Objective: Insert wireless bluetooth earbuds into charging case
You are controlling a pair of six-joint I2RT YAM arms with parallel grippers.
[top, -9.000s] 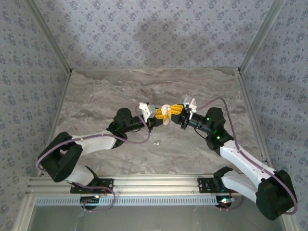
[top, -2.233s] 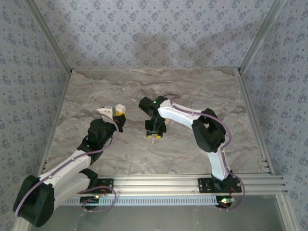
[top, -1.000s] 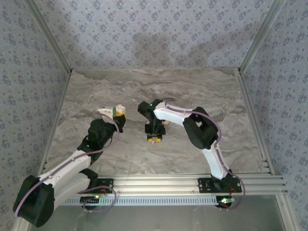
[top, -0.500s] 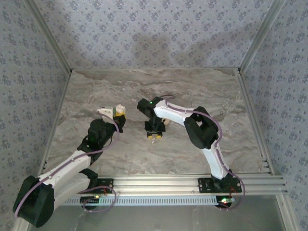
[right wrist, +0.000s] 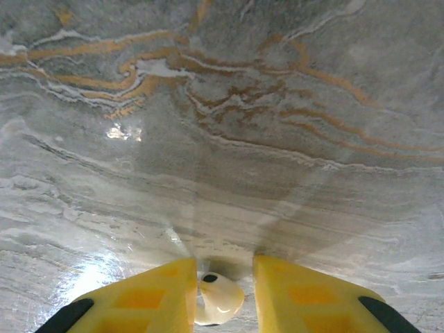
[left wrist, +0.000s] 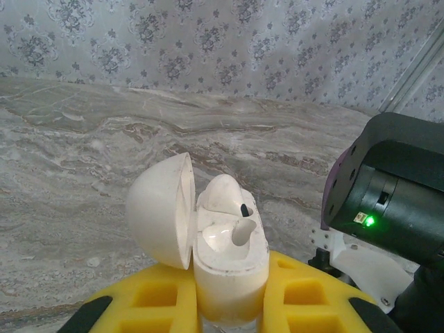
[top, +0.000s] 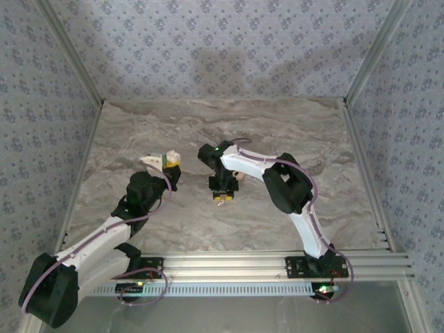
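Currently the left gripper (left wrist: 229,309) clamps the charging case (left wrist: 230,267) by its lower body, yellow fingers (left wrist: 149,298) pressed against either side. The case is held upright, long axis vertical, mouth facing up, presumably as a steady socket for loading. Its lid (left wrist: 161,208) is swung open to the left in the wrist view, clear of the bays. One earbud (left wrist: 232,229) is seated inside. The right gripper (right wrist: 222,277) points straight down at the marble table (right wrist: 277,104), fingers slightly parted around the second earbud (right wrist: 218,302). Real pinch or just straddling: cannot tell. Its dark port faces up-left in that view; the frame edge cuts off the stem axis.
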